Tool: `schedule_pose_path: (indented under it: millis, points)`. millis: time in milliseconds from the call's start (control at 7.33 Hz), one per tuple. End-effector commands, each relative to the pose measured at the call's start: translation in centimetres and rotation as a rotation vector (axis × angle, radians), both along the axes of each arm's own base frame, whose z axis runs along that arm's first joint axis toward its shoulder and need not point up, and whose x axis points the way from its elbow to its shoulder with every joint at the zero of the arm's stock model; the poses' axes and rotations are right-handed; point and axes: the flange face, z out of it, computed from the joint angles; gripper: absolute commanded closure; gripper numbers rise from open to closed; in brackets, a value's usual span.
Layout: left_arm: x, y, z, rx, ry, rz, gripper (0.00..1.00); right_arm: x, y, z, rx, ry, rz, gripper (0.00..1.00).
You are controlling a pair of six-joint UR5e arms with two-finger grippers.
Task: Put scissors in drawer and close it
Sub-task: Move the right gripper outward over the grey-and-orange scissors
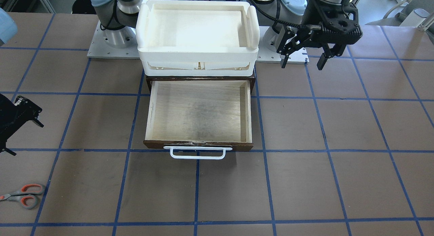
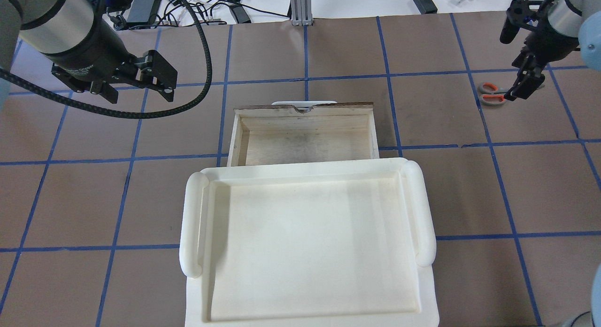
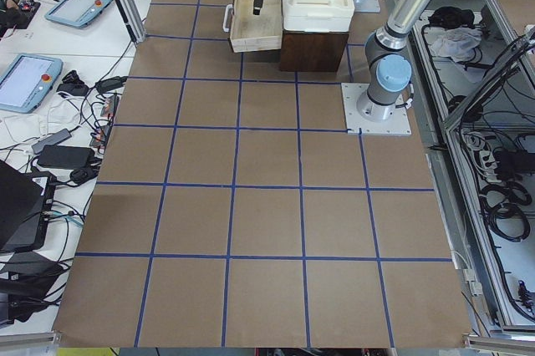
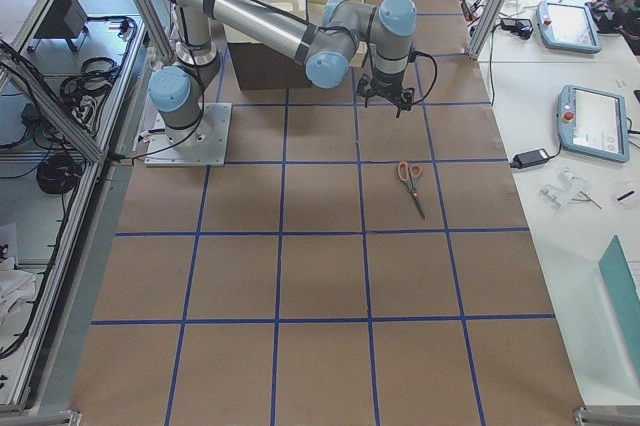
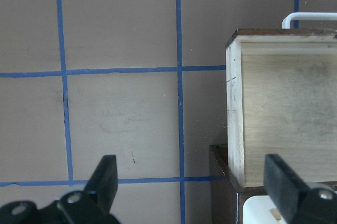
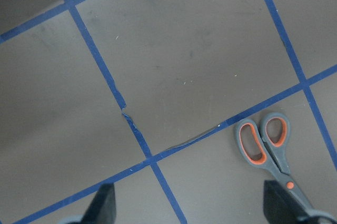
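The scissors lie flat and closed on the surface, toward its edge away from the robot, on the robot's right. The wrist view shows their orange-lined loops beside a blue tape line. The right end effector hangs over that spot with its fingers apart, clear of the scissors. Well apart from both, by the middle of the robot-side edge, the drawer stands pulled out of a dark brown cabinet under a white tray. Its white handle faces the far edge. The left end effector hovers beside the cabinet, fingers spread, gripping nothing.
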Motion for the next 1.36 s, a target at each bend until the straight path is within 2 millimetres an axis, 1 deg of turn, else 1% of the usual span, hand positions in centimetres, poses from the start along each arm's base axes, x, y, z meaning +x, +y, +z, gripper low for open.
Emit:
schedule_pose_path:
  millis: [0, 136, 273, 409, 545, 818, 955, 1091, 1227]
  points:
    - [0.0, 0.3, 0.3, -0.006, 0.000, -0.001, 0.00, -1.6, -1.1, -2.6, 0.012, 0.011, 0.149, 0.00]
    - [0.1, 0.9, 1.0, -0.012, -0.002, 0.002, 0.00, -3.6, -1.8, -4.2, -0.010, 0.014, 0.257, 0.00]
    - [0.0, 1.1, 1.1, -0.015, -0.002, 0.001, 0.00, -5.8, -2.6, -5.4, -0.026, 0.030, 0.342, 0.00]
    - [-0.1, 0.9, 0.8, -0.008, 0.001, 0.000, 0.00, -6.9, -3.0, -6.7, -0.025, 0.037, 0.398, 0.00]
    - [-0.1, 0.9, 0.8, -0.009, 0.001, 0.000, 0.00, -8.8, -3.0, -7.8, -0.026, 0.039, 0.500, 0.00]
    - [-0.1, 0.7, 0.6, -0.005, 0.004, -0.001, 0.00, -10.6, -5.5, -10.6, -0.047, 0.027, 0.661, 0.00]
    - [-0.1, 0.3, 0.4, -0.005, 0.007, -0.002, 0.00, -11.2, -6.4, -11.7, -0.039, 0.033, 0.684, 0.00]
    - [-0.1, 0.4, 0.4, -0.005, 0.004, -0.002, 0.00, -11.6, -7.2, -12.8, -0.039, 0.037, 0.707, 0.00]
    - [-0.1, 0.3, 0.2, -0.001, 0.003, 0.000, 0.00, -11.9, -7.6, -13.5, -0.048, 0.052, 0.708, 0.00]
